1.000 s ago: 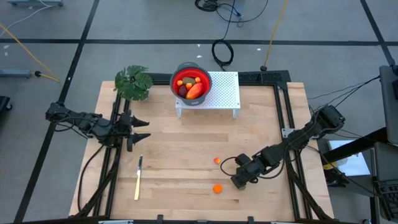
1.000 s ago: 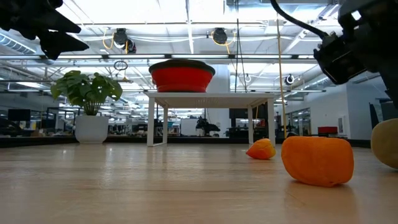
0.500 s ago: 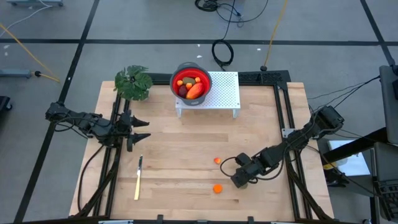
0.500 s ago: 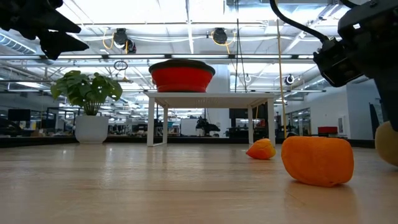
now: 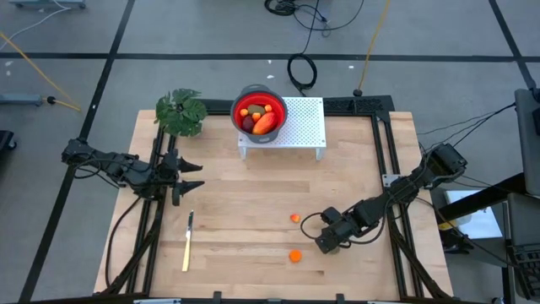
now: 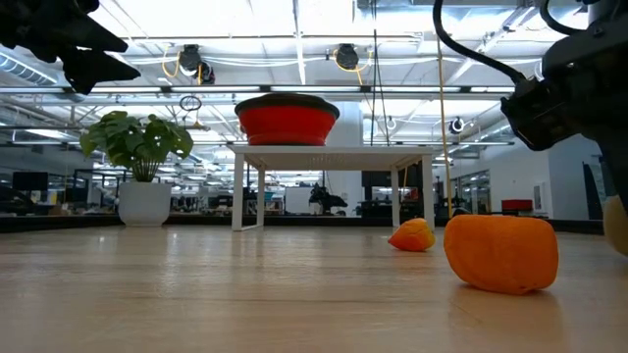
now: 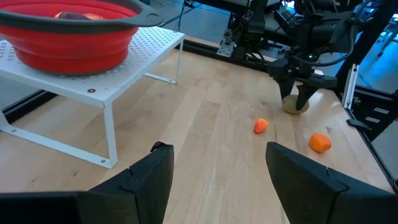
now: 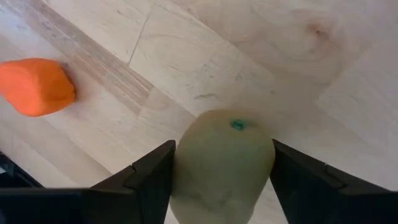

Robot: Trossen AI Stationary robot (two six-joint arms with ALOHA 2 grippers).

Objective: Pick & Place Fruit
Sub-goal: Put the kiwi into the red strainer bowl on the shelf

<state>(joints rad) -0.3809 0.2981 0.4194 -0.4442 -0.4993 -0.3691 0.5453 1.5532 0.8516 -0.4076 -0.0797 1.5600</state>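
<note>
Near the table's front right: right end effector down, fingers touching a green fruit; left end effector apart, waiting.

From my station I see a pale wooden table with visible plank seams. At its twelve o'clock edge stands a small white perforated stand on thin legs, resting directly on the wood. At about eleven o'clock sits a green leafy plant in a white pot. Near eight o'clock lies a slim pale-yellow knife, running roughly lengthwise toward six. Around five o'clock lie two small orange pieces: one nearer the centre, the other closer to the six o'clock edge. Just beside them, farther toward four o'clock, an olive oval fruit rests on the boards.
</note>
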